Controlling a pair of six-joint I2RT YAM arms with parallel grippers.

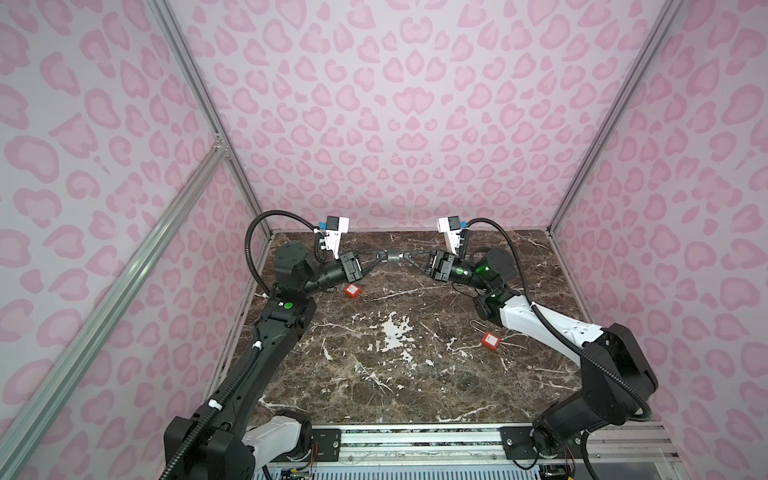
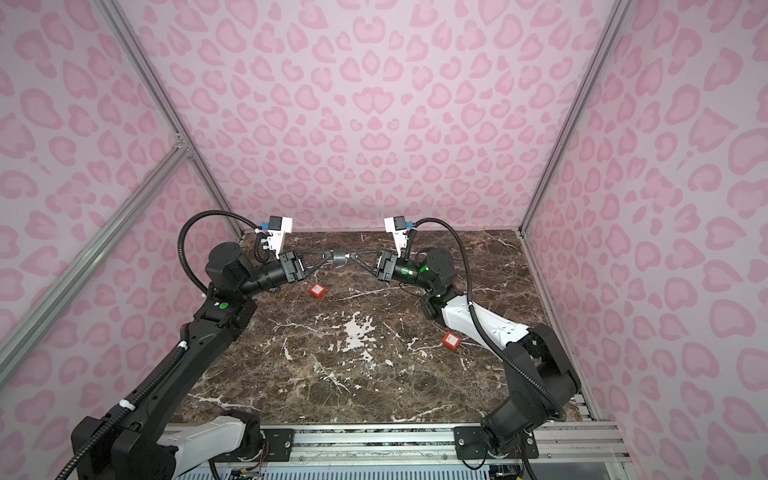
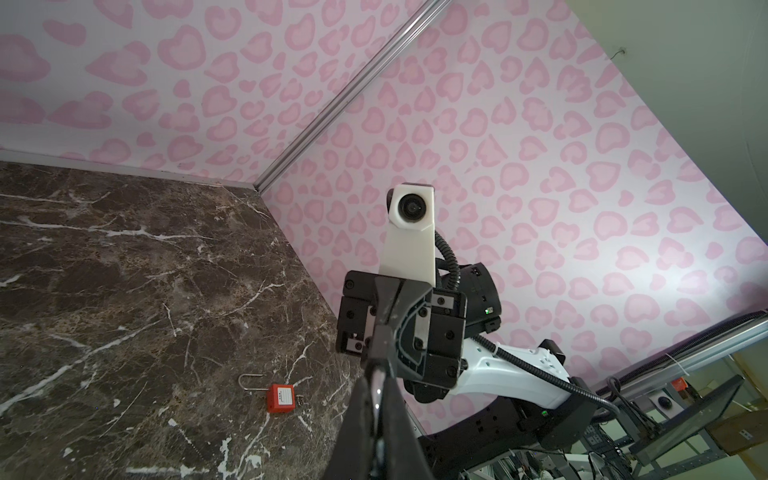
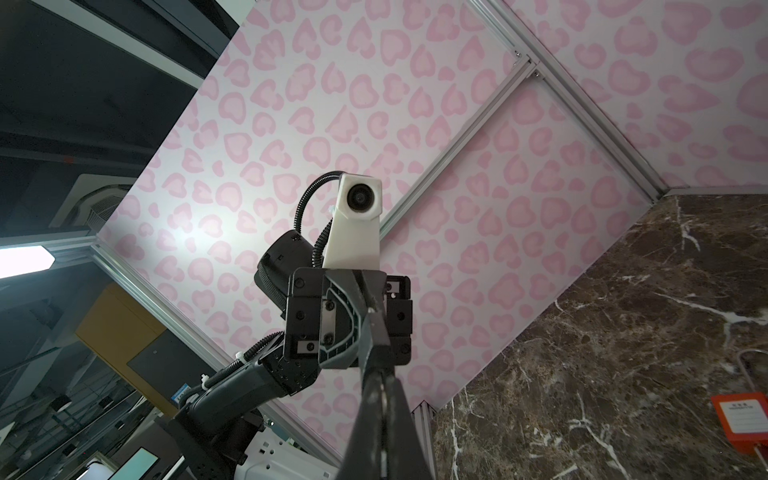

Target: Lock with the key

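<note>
- My left claw (image 1: 382, 254) is raised above the back of the dark brown, white-veined marble-look tabletop (image 1: 395, 395). Its two black fingers are pinched almost together into a point.
- My right claw (image 1: 401, 256) is pinched closed the same way. It comes in from the opposite side, so the two tips meet nose to nose in the air.
- Where the tips meet, both top views show a small grey lump (image 1: 391, 254). I cannot tell whether it is the finger ends or something nipped between them, so I cannot say that either claw has hold of anything.
- The left-hand red padlock (image 1: 352, 290), a small square red body with a white label, lies flat on the tabletop below my left wrist, apart from both claws. A thin wire loop (image 1: 365, 298) lies just beside it (ring or shackle, too small to tell).
- The right-hand red padlock (image 1: 491, 340), of the same make, lies nearer the front, just beside the white link of my right arm.
- Its long thin steel shackle (image 3: 249, 380) is open: in the left wrist view one leg of the U ends short of the red body.
- A small metal piece (image 3: 300, 401) sits at the opposite end of that body (perhaps the key, though I cannot be sure).
- Pink leopard-spot walls (image 1: 415, 124) close in the table.
</note>
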